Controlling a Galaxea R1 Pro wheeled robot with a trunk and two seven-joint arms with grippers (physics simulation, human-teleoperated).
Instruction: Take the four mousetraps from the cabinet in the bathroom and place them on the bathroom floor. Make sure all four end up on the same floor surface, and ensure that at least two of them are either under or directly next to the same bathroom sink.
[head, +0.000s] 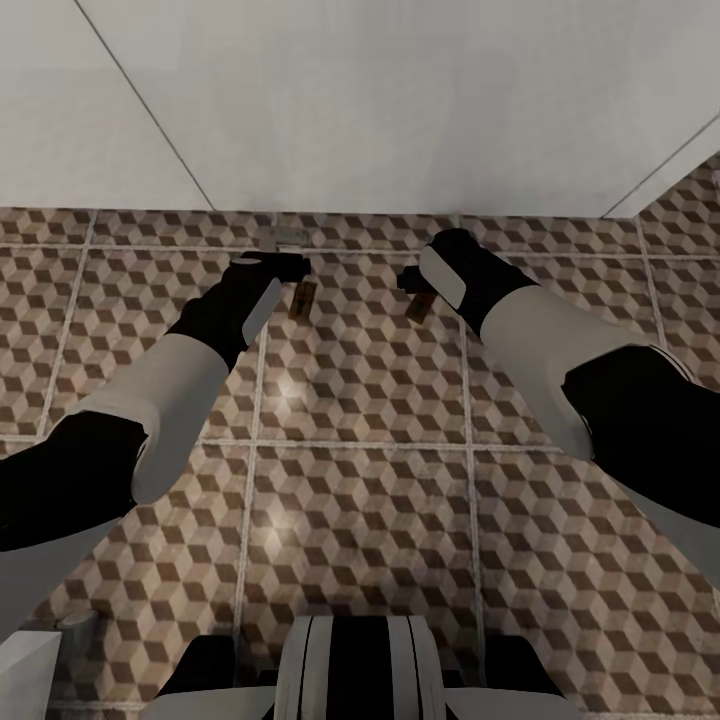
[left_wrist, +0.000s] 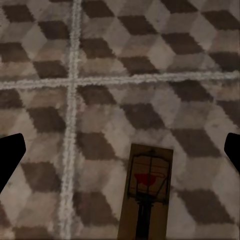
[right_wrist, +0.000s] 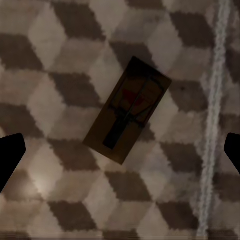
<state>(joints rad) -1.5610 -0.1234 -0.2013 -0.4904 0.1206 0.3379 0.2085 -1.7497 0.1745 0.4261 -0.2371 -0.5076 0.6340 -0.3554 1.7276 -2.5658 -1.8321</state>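
over the bathroom floor (head: 360, 400) both arms reach down, left gripper (head: 290, 266) and right gripper (head: 412, 280) spread wide above two mousetraps (left_wrist: 146, 192) (right_wrist: 128, 116).

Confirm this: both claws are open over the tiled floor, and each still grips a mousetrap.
Wrong on the grip. Both wrist views show the mousetraps lying flat on the floor, with the left claw and right claw open above them.
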